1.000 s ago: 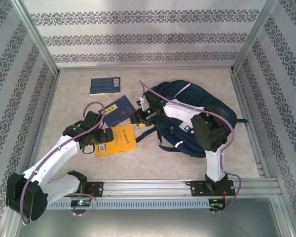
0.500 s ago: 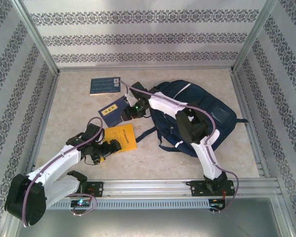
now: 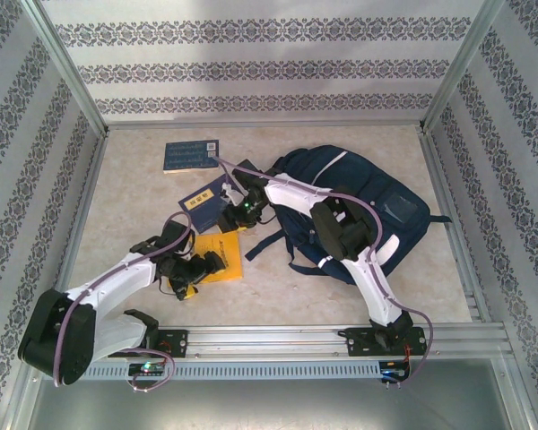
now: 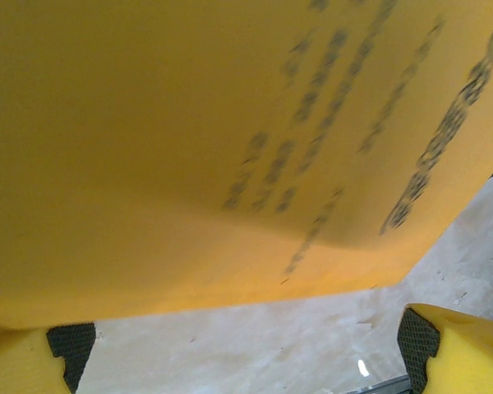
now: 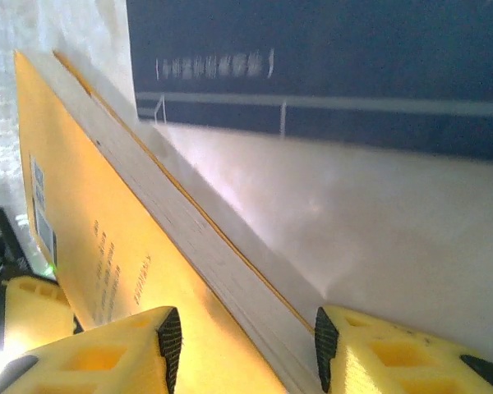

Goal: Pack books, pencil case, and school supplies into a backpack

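The yellow-orange book [image 3: 229, 253] lies on the table left of the navy backpack [image 3: 368, 202]. My left gripper [image 3: 201, 267] is at its near-left edge and stands open. In the left wrist view the book's cover [image 4: 189, 139] spreads just ahead of that gripper [image 4: 245, 357], with bare table between the pads. My right gripper [image 3: 233, 218] is at the book's far edge. In the right wrist view its jaws [image 5: 245, 345] stand partly open astride the book's page edge [image 5: 189, 234], with gaps on both sides. A dark blue book [image 3: 204, 199] [image 5: 353, 74] lies just beyond.
A second blue book [image 3: 190, 154] lies at the back of the table. The backpack's dark straps [image 3: 296, 260] trail toward the yellow book. A metal rail [image 3: 278, 340] runs along the near edge, and patterned walls close in the left, right and back.
My right gripper has swung left from the backpack to the yellow book's far edge. My left gripper has shifted right and nearer along the book's near-left edge.
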Available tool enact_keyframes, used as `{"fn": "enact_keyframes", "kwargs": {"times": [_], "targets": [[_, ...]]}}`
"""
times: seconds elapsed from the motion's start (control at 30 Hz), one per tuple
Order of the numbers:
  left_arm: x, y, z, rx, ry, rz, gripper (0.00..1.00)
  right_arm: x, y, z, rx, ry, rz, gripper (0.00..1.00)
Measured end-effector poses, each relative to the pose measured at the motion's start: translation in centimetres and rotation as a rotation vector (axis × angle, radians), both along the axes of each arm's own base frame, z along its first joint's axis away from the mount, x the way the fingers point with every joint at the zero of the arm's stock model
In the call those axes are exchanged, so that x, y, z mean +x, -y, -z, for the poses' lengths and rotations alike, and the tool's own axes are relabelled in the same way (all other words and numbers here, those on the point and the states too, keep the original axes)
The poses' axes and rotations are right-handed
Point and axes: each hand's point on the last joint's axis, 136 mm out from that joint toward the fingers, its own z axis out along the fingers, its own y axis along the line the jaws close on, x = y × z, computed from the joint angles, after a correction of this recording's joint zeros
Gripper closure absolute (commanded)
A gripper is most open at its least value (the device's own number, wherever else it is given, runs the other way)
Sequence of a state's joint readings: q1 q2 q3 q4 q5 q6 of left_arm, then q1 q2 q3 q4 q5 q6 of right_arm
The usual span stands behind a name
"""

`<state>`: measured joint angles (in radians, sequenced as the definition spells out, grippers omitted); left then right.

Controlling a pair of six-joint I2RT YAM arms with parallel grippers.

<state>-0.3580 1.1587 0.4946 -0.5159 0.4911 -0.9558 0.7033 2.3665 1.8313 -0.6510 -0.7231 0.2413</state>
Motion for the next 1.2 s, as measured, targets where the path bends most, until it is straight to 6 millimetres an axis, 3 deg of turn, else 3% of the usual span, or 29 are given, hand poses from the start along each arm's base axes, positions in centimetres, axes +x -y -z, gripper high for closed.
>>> {"fn": "enact_keyframes", "kwargs": {"times": [0.53, 0.67, 0.77, 0.93, 1.07, 1.2], "targets": [[0.0, -0.1, 0.1, 0.015, -0.010, 0.006, 0.03, -4.6, -0.2, -3.2, 0.199, -0.232, -0.126, 0.60], [0.0, -0.1, 0.0, 0.017, -0.008, 0.012, 0.03, -5.3, -0.5, -3.1, 0.202, -0.263, -0.142, 0.61], [0.0, -0.1, 0.1, 0.019, -0.006, 0.018, 0.03, -5.6, -0.8, -2.3, 0.190, -0.279, -0.149, 0.67], [0.0, -0.2, -0.2, 0.022, 0.008, 0.027, 0.03, -5.9, -0.8, -1.3, 0.159, -0.280, -0.150, 0.93], [0.6, -0.7, -0.9, 0.051, 0.063, 0.037, 0.02, -5.1, -0.3, -1.4, 0.166, -0.279, -0.107, 0.95], [1.9, -1.1, -4.0, 0.065, 0.188, 0.032, 0.00, -4.3, 0.9, -3.0, 0.191, -0.281, -0.043, 0.94]]}}
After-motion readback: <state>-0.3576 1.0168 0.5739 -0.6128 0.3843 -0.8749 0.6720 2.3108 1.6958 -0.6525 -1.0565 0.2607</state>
